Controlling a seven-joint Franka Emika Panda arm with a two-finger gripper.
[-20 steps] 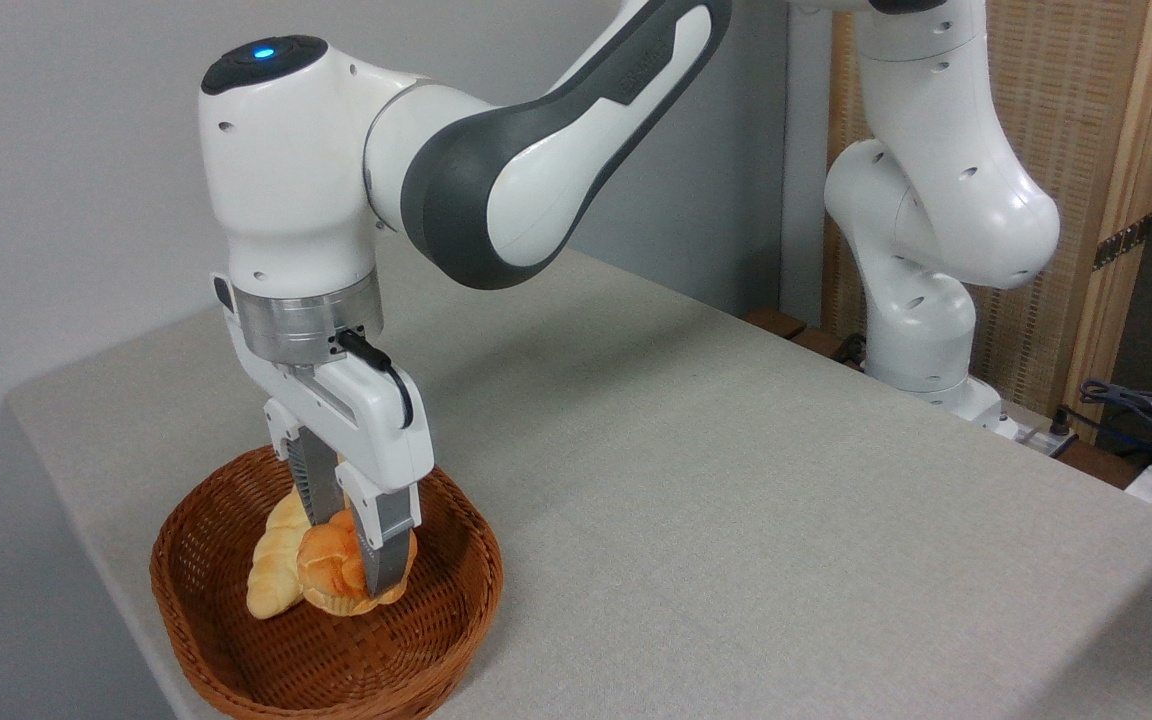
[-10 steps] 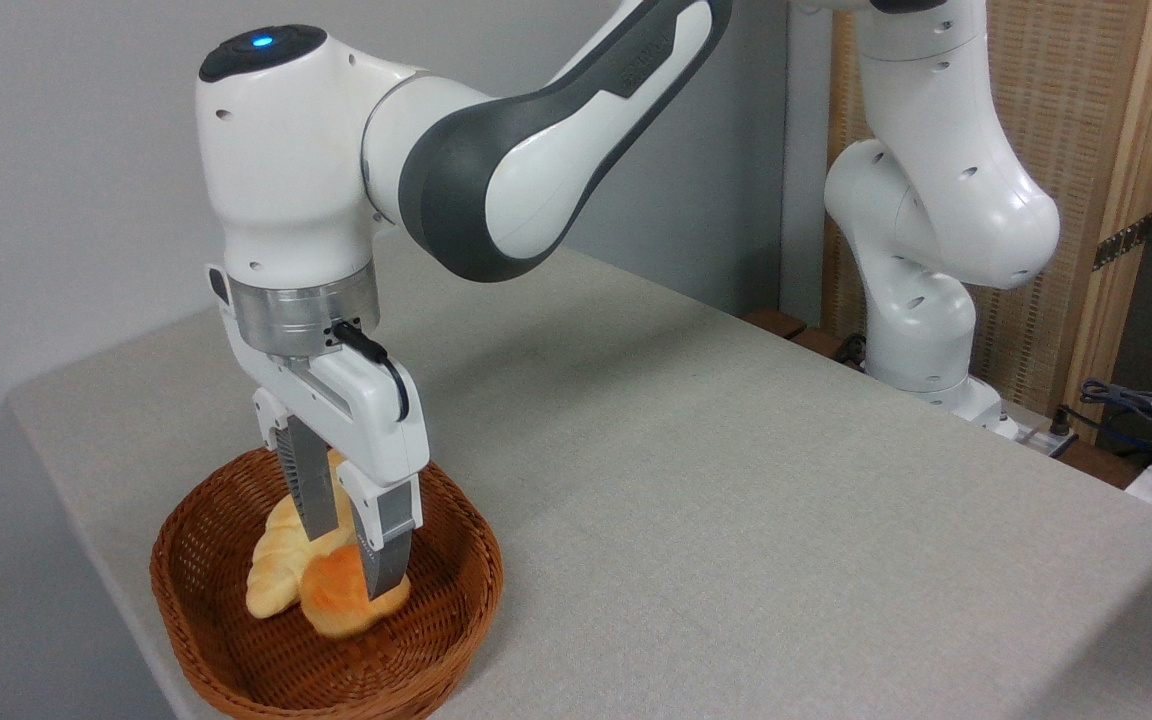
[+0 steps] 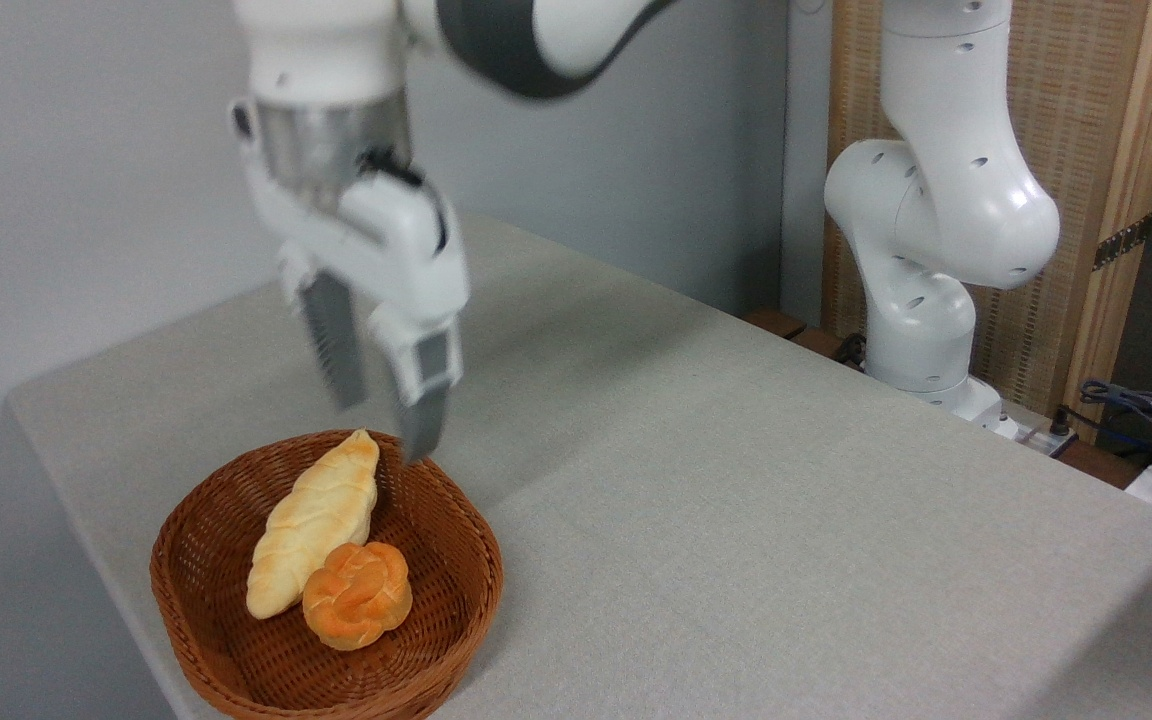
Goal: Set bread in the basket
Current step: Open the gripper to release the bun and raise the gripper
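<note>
So the small round orange-golden bun with the knotted braided top (image 3: 357, 594) is sitting inside the shallow round reddish-brown wicker basket (image 3: 466, 600) at the lower left of the frame, a bit right of the basket's middle. It's resting flat on the woven floor and pressed right up against the long pale-yellow twisted loaf (image 3: 314, 522), which lies diagonally just to its upper left.

Big change from a second ago: back then the white two-finger gripper (image 3: 382, 428) was down in the basket with its fingers clamped around the bun. Half a second ago it had started letting go, and now it's lifted clear and hangs above the basket's far rim, blurry from the motion. The fingers are spread apart with nothing between them, so it's empty. The bun didn't follow it up or roll, it stayed where it got dropped. To me that reads as the task basically done, only the retreat left.

Room-wise, the basket sits near the front left corner of the grey cloth-covered table (image 3: 736, 480), close to the table's left edge at the left of the frame, so I wouldn't want anything nudging it that way. Everything right of the basket is bare tabletop all the way to the white arm base (image 3: 921, 330) at the upper right, so there's plenty of open space for the arm to swing away upward and to the right.
</note>
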